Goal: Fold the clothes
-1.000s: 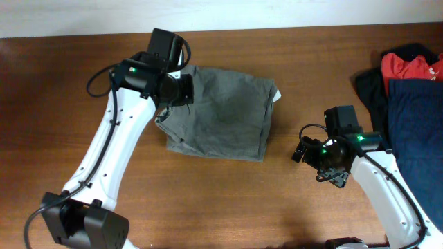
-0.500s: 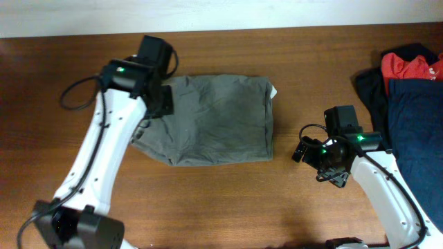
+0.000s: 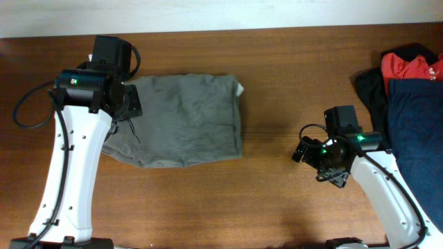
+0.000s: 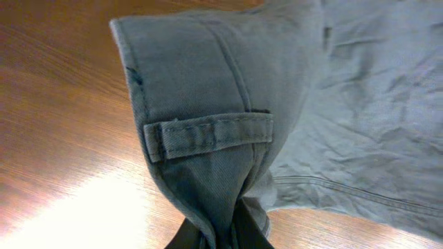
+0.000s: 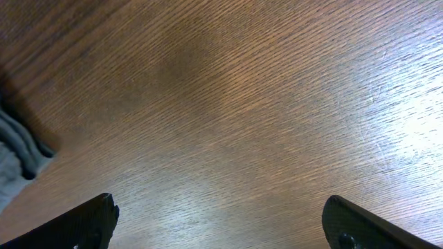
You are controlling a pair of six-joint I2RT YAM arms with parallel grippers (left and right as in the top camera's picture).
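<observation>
No legible txt; white tag on clothes unreadable.

The overhead camera looks straight down from high up and takes in the whole surface and both arms. The left wrist camera sits very near the clothes, facing along the left claw at the waistband. The right wrist camera looks closely down past the right claw at wood. All three views share the surface and the grey cloth.

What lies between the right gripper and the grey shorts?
Only bare wooden table separates the right gripper from the shorts, as the overhead view shows.
</observation>
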